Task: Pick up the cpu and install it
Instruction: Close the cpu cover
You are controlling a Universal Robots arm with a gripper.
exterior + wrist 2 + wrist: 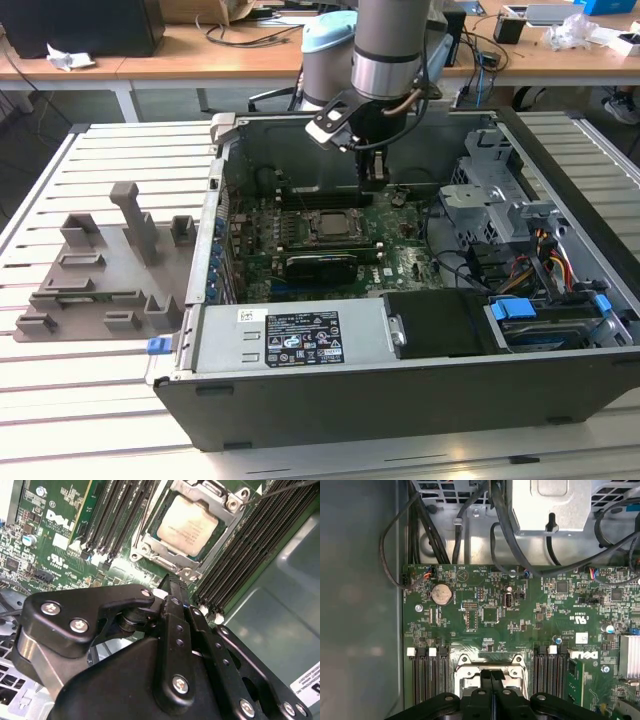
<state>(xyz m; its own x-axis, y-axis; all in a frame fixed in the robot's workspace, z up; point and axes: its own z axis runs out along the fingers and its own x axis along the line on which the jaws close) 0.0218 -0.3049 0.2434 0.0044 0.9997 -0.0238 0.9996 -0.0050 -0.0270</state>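
- We are seeing the gripper [172, 585] with its two fingers pressed together and nothing between them. It is hanging over the board [490, 615], near the cpu but not touching it.
- The cpu [186, 526] is lying flat inside the metal frame [222, 497] on the board (so it is looking put in already).
- We are thinking a hard push down could go wrong. The black fingers could be scratching the cpu's top or bending the frame.
- A slip to the side could be knocking the long black slots [427, 677] beside the frame. It could also be catching the black wires [500, 540] near the board's edge.
- If the cpu is sitting a bit crooked (we cannot tell from here), pressing on it could be hurting it.
- The cpu is looking square, thin and smooth, pale silver with a dull shine.
- The frame is looking like hard, shiny metal with screws at its corners.
- The board is looking green, flat and bumpy with tiny parts.
- The gripper is looking dull black and hard, with round silver screws.
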